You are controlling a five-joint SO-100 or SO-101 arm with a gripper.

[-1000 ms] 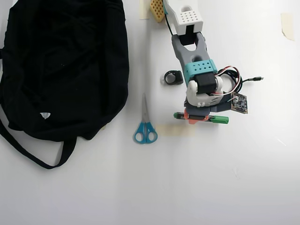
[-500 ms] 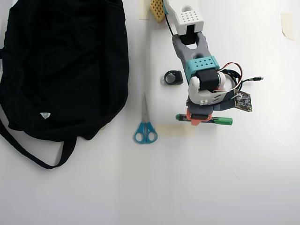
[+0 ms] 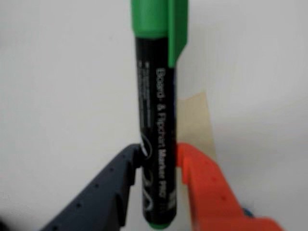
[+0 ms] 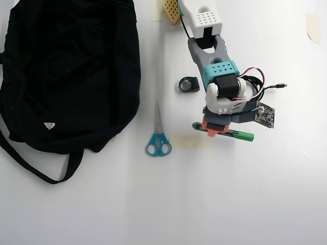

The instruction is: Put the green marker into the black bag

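Note:
The green marker (image 3: 156,144) has a dark barrel with white print and a bright green cap. In the wrist view it stands upright between a dark grey finger (image 3: 113,187) and an orange finger (image 3: 207,192), both pressed against its lower barrel. My gripper (image 3: 158,180) is shut on it. In the overhead view the green marker (image 4: 240,135) lies almost level under my gripper (image 4: 216,128), cap to the right, right of centre. The black bag (image 4: 66,71) fills the upper left, well away from the gripper, with a small white logo patch.
Blue-handled scissors (image 4: 158,138) lie between bag and gripper. A small black ring-shaped object (image 4: 188,84) sits left of the arm. The bag's thin strap (image 4: 36,166) loops toward the lower left. A tan tape patch (image 4: 191,142) marks the table under the marker.
The marker has tilted slightly in the overhead view, its cap end now lower on the right. The gripper and wrist have shifted a little with it.

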